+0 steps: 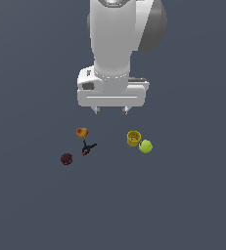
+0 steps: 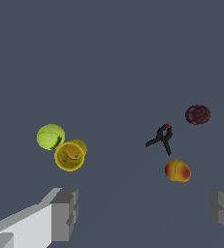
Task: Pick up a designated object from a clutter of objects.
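The black forked clamp (image 1: 88, 148) with a red tip lies on the grey floor between the orange-red ball (image 1: 81, 132) and the dark maroon ball (image 1: 66, 158). In the wrist view the clamp (image 2: 161, 138) lies between the maroon ball (image 2: 198, 115) and the orange-red ball (image 2: 177, 170). My gripper (image 1: 110, 111) hangs open and empty above the clutter, to the exterior view's right of the clamp and well clear of it. Its fingers (image 2: 65, 214) stand wide apart in the wrist view.
A yellow cup (image 1: 133, 138) touches a yellow-green ball (image 1: 145, 146) at the exterior view's right; they also show in the wrist view as the cup (image 2: 69, 155) and the ball (image 2: 50, 136). The floor is plain dark grey.
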Controlling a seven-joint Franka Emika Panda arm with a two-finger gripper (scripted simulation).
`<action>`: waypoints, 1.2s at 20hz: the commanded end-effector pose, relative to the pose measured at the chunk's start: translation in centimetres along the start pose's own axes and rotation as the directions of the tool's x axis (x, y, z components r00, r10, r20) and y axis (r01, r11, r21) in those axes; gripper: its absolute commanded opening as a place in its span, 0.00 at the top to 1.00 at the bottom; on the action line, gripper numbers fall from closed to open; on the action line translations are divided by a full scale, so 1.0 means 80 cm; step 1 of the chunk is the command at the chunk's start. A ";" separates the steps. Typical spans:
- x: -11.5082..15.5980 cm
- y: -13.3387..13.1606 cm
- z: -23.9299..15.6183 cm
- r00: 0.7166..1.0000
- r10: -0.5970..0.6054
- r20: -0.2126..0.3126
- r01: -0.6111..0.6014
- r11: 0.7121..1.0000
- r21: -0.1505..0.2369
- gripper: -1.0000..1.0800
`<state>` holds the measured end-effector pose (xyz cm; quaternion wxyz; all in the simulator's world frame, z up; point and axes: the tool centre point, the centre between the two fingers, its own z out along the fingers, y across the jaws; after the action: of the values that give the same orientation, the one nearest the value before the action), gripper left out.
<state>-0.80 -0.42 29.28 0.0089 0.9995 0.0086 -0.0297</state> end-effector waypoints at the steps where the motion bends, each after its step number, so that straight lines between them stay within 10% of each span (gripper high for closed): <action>1: 0.000 0.000 0.000 1.000 0.000 0.000 0.000 1.000 0.000 0.04; 24: 0.013 0.020 0.024 1.000 0.001 -0.011 -0.001 1.000 0.003 0.04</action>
<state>0.01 -1.66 28.03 0.0089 0.9996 0.0136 -0.0248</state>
